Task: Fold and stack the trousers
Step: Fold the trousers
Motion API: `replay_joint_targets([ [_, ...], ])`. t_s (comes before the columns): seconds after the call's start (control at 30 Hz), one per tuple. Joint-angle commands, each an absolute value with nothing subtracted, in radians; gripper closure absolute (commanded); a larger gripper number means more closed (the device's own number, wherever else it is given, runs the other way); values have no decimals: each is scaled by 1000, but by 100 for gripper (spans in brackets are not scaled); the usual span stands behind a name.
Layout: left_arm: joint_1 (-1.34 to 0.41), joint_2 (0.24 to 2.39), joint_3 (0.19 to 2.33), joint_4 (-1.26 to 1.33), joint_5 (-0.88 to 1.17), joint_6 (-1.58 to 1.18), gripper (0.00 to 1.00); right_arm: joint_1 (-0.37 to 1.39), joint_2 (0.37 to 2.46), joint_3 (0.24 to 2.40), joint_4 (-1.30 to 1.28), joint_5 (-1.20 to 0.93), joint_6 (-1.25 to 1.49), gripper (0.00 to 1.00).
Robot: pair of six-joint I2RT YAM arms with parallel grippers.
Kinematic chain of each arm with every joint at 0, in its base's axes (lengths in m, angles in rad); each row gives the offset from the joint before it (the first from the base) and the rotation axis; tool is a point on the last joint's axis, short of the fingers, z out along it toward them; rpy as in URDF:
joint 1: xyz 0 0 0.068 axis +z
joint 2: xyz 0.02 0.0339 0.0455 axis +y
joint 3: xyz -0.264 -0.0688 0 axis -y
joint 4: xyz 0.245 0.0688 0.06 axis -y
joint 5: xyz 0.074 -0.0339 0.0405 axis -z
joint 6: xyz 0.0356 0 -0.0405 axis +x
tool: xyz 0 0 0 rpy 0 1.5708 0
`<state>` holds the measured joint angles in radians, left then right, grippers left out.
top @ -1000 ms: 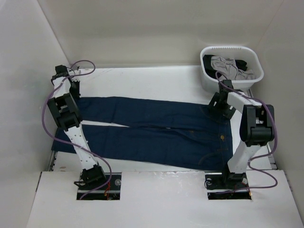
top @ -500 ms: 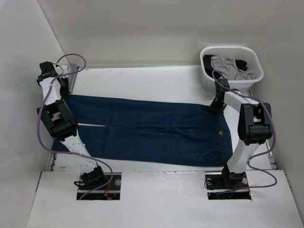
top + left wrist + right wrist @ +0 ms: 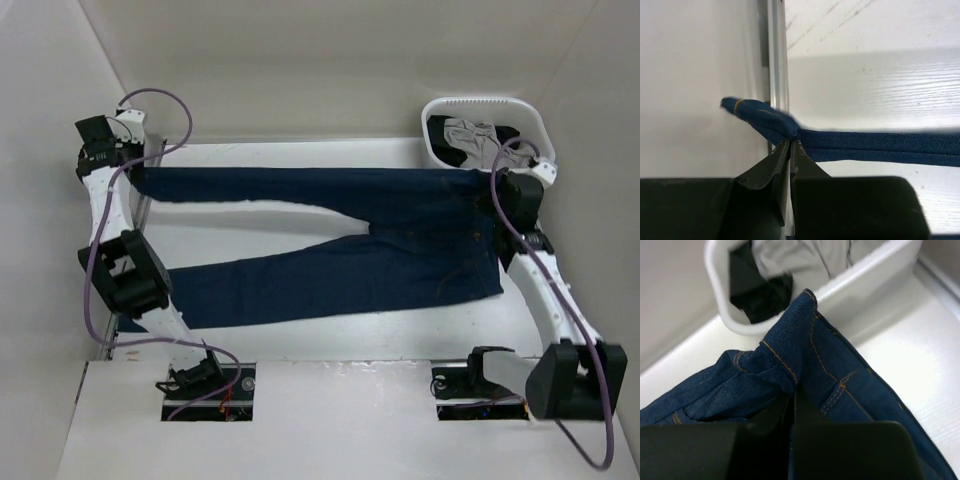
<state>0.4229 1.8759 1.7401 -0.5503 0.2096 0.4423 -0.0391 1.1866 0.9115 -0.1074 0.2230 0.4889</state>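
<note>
jeans (image 3: 330,245) stretched, both grippers clamped

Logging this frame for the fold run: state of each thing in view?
trousers: unfolded, far leg pulled straight between both grippers, near leg lying on the table.
left gripper: shut on the far leg's hem.
right gripper: shut on the waistband corner.
basket: holds clothes, crumpled.
</note>
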Motion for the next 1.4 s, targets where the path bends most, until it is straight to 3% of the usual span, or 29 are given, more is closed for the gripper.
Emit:
replay_joint_targets([
  [0.0,444,1692,1640,-402,218,489,100,-74,1086,729,161,284,468,99],
  [0.2,464,1433,1203,-331,241,569,100,-68,968,487,170,212,678,79],
  [0.23,473,1384,1125,-322,238,580,100,-71,921,445,157,216,737,62],
  [0.3,490,1297,1001,-325,229,612,100,-90,826,394,100,230,820,48],
  [0.37,518,1209,872,-337,203,661,100,-123,695,361,-50,239,932,27],
  [0.43,544,1161,797,-337,178,692,100,-140,593,354,-205,241,1033,14],
  [0.47,554,1141,761,-334,167,705,100,-146,522,348,-300,245,1099,0],
  [0.6,549,1080,671,-334,114,732,100,-160,416,336,-446,252,1229,0],
  [0.77,533,1048,649,-342,91,716,100,-162,673,383,-345,158,1215,0],
  [0.87,521,1046,655,-334,74,715,99,-159,801,448,-444,117,1244,0],
  [1.03,510,1054,680,-328,71,713,99,-128,695,419,-523,190,1367,0],
  [1.17,505,1069,706,-341,69,715,99,-154,680,410,-561,125,1391,0],
  [1.37,505,1086,741,-334,67,724,98,-110,511,391,-808,117,1482,0],
])
